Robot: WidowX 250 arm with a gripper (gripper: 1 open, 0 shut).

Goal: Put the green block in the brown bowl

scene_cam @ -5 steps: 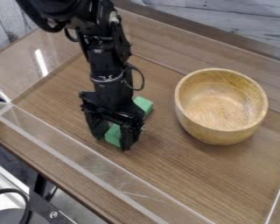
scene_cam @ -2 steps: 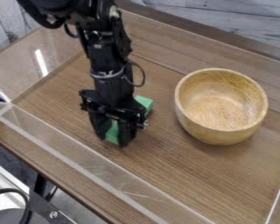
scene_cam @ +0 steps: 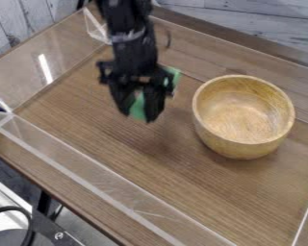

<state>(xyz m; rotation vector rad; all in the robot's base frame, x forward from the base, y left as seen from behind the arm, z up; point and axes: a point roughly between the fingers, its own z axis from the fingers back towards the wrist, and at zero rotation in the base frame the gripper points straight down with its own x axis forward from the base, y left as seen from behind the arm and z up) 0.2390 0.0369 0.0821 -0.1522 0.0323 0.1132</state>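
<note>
Jaws clamped on green block (scene_cam: 153, 94), middle hidden, motion-blurred.

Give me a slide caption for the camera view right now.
Pincer shut on the green block, raised above the table left of the empty brown bowl.

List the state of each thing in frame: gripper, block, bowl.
gripper: shut on the green block, pointing down, raised above the table
green block: held between the fingers, off the table, left of the bowl, not yet over it
brown bowl: upright on the table, empty
</note>
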